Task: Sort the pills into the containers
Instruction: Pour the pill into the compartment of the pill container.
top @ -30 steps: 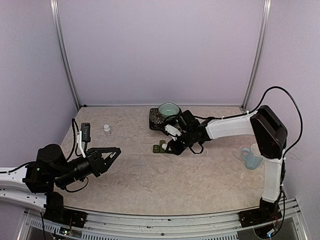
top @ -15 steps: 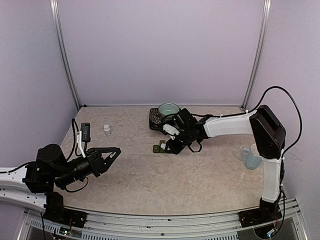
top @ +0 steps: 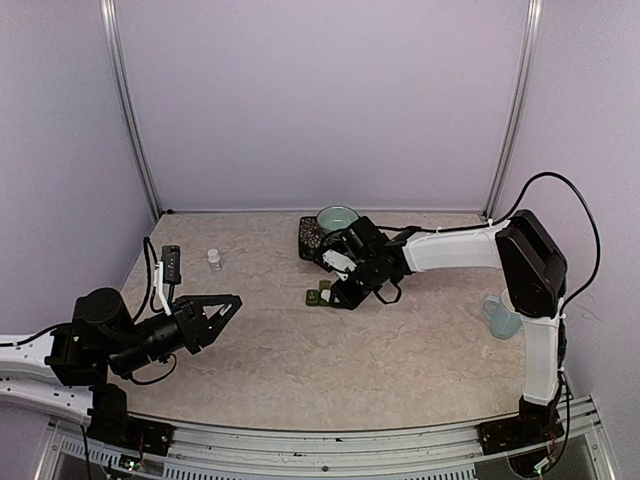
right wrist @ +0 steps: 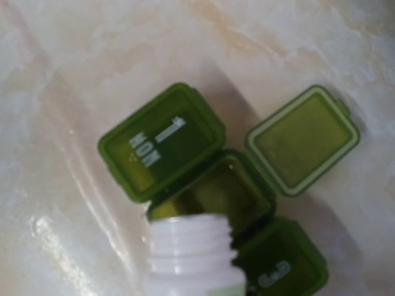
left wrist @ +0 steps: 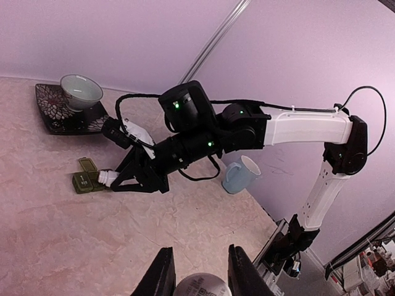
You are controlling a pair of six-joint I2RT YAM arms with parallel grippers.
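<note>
The right gripper (top: 335,290) is clenched round a white bottle (right wrist: 190,256), lying tipped over with its open threaded mouth pointing ahead of the fingers. The fingers don't show in the wrist view, but from the left arm's camera the bottle sits between them.

Right at the bottle's mouth are the containers (right wrist: 213,188), a dark green strip of three joined boxes flat on the table (top: 300,360). The middle box stands open, directly under and ahead of the mouth, and its lid (right wrist: 303,139) is flipped out flat to the side. The box beyond it is closed and marked "MON" (right wrist: 162,143). The third box (right wrist: 281,268) sits beside the bottle's neck, closed as far as I can tell. The inside of the open box is dark and glary, so I can't make out what lies in it.

Behind that gripper's wrist a teal bowl (top: 338,218) rests on a dark patterned mat (top: 312,238). The pale blue mug (top: 503,315) stands well back along the arm, near its elbow.

The left gripper (left wrist: 199,259) hangs well apart from all this with its fingers closed on a small white cap. It points across the table toward the containers. A small white-capped vial (top: 213,259) stands off to one side of it.
</note>
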